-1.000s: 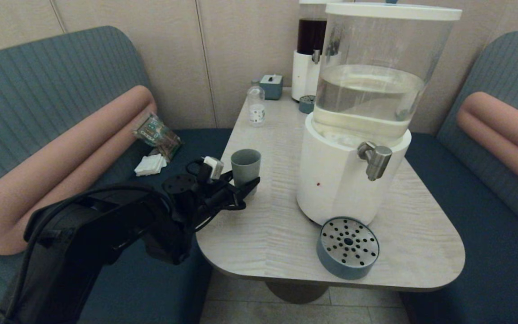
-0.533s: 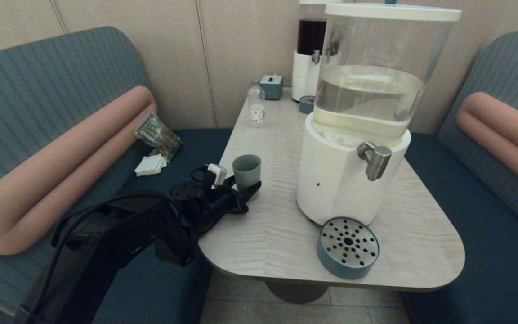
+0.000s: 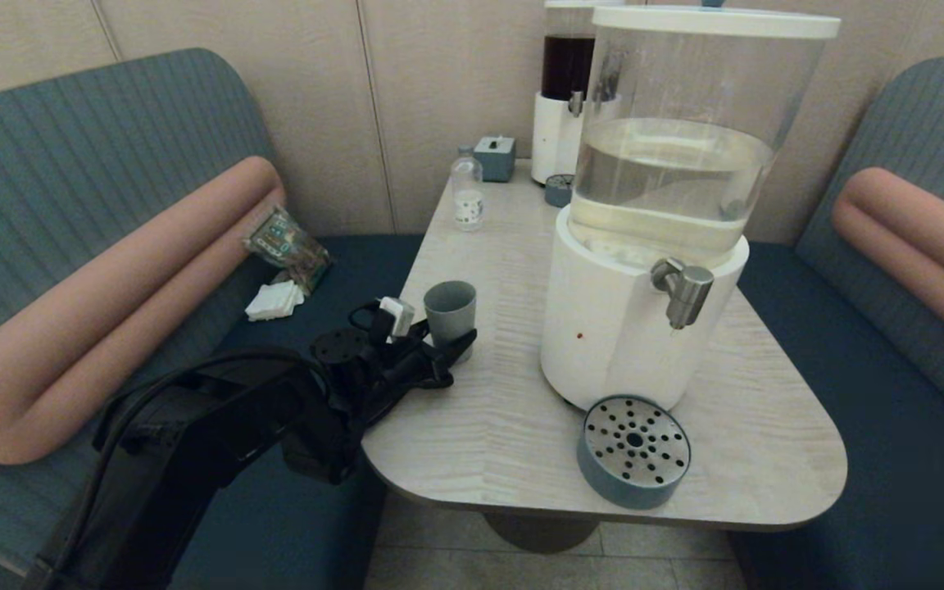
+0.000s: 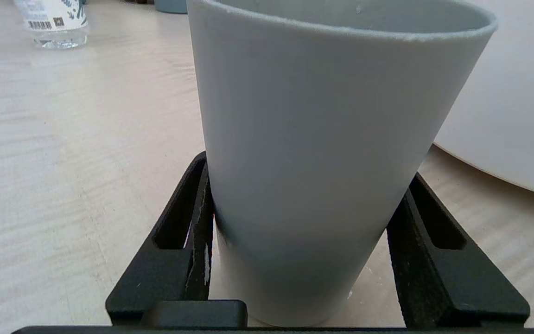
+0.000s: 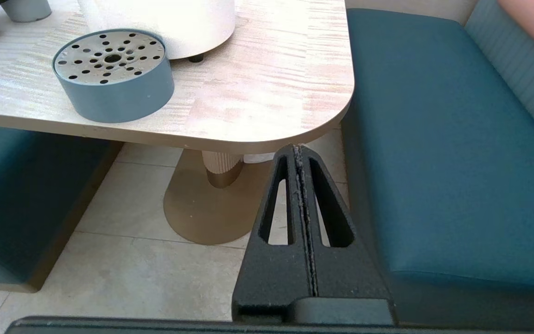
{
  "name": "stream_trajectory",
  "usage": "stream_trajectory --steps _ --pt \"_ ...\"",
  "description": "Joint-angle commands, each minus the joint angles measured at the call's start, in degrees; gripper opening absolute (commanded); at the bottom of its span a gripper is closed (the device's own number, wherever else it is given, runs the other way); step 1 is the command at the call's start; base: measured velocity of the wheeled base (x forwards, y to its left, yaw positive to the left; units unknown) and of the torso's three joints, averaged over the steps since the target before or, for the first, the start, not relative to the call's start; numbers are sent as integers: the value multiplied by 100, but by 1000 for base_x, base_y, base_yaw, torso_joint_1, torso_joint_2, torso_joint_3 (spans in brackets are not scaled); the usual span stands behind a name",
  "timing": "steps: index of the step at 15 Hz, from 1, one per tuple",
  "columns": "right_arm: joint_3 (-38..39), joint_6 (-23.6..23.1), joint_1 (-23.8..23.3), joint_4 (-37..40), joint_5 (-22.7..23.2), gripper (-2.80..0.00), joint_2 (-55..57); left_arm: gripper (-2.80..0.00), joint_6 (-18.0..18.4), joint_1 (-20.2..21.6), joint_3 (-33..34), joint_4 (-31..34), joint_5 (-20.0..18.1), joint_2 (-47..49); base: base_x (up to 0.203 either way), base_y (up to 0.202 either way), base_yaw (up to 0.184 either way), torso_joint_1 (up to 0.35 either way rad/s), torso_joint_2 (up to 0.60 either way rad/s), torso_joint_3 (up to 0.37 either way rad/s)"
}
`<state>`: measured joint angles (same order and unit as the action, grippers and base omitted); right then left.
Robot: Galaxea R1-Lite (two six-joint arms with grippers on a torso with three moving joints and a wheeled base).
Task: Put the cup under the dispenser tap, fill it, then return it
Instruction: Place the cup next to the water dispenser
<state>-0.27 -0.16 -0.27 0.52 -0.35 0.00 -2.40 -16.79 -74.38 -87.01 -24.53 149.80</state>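
The grey-blue cup (image 3: 449, 307) stands upright on the table's left side, well to the left of the big dispenser (image 3: 615, 328). My left gripper (image 3: 454, 342) is shut on the cup (image 4: 322, 139) low down, with a black finger (image 4: 200, 208) pressed against each side of its wall. The cup's inside does not show clearly. The steel dispenser tap (image 3: 687, 293) sticks out of the white base, with nothing under it but the drip tray (image 3: 634, 451). My right gripper (image 5: 297, 150) hangs shut and empty below the table's near right corner, out of the head view.
The table (image 3: 505, 426) has rounded corners. At its back stand a small clear bottle (image 3: 467, 195), a blue-grey box (image 3: 495, 157) and the narrow dark-liquid dispenser (image 3: 564, 106). Blue benches flank the table, and packets (image 3: 285, 246) lie on the left one.
Over the first half second my left arm sank and slid slightly forward, and the cup came down a little with it. Since then nothing has moved.
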Motion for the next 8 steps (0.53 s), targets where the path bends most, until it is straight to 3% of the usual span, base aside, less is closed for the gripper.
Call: stream_trajectory --steps 1,8 --pt "0 -2 0 0 0 -280 9 -280 -1 0 119 -65 -17 -201 0 0 0 0 0 0" --pt "0 -2 0 0 0 -280 9 -280 46 0 644 -65 -17 -566 0 0 0 0 0 0"
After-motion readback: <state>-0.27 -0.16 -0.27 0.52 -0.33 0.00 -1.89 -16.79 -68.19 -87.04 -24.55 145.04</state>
